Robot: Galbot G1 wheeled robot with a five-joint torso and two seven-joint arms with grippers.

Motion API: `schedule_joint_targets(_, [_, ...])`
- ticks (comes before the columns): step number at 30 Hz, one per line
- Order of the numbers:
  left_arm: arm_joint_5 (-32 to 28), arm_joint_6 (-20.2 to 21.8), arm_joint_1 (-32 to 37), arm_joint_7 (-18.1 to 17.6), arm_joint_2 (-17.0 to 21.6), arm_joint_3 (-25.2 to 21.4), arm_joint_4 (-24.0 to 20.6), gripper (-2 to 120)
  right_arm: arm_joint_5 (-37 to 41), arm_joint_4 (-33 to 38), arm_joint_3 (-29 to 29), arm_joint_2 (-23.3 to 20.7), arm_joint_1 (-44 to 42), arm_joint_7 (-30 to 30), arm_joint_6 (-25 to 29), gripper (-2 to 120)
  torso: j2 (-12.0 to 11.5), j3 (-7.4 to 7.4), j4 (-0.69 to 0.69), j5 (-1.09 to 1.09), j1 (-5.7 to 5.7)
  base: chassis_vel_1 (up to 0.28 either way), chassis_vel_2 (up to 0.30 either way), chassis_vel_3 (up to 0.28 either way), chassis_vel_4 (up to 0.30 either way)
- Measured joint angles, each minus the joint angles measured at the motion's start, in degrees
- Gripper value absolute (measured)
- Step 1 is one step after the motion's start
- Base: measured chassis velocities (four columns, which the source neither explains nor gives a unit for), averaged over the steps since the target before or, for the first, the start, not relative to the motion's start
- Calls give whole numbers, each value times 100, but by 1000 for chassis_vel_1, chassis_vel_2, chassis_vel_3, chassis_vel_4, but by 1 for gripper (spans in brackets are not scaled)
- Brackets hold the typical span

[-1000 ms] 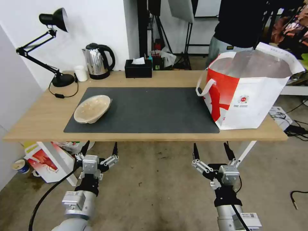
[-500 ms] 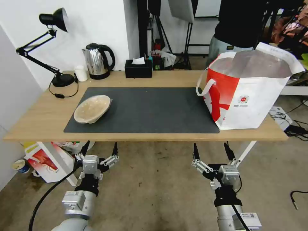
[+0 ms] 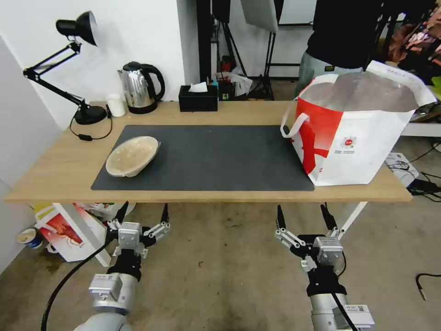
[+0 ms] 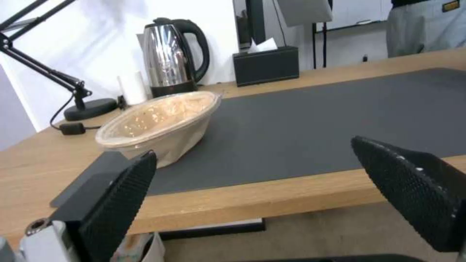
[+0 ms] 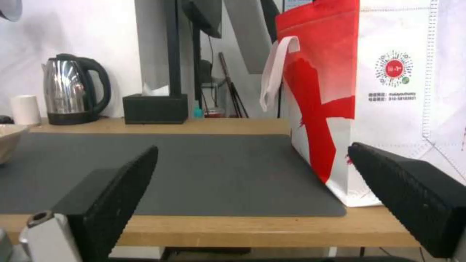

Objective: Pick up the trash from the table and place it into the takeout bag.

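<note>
One piece of trash, a shallow tan bowl, lies tilted on the left end of the dark-grey mat on the light-wood table. The white-and-red takeout bag stands open at the table's right end, foil lining showing. My left gripper hangs open just short of the table's front edge, in front of the bowl. Level with it, my right gripper is open too, short of the front edge and in front of the bag's left side. Both hold nothing.
Along the back edge stand a black desk lamp, a white cup, a steel kettle and a black tissue box. A red-and-white carton sits on the floor under the table's left end. A person stands behind the bag.
</note>
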Motion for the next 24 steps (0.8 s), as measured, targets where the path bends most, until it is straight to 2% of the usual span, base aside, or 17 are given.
schedule_joint_targets(24, [-71, 28, -5, -3, 1, -18, -5, 100, 4, 2, 0, 0, 0, 0, 0, 100, 0, 0, 0, 0, 0, 0, 0, 0, 0])
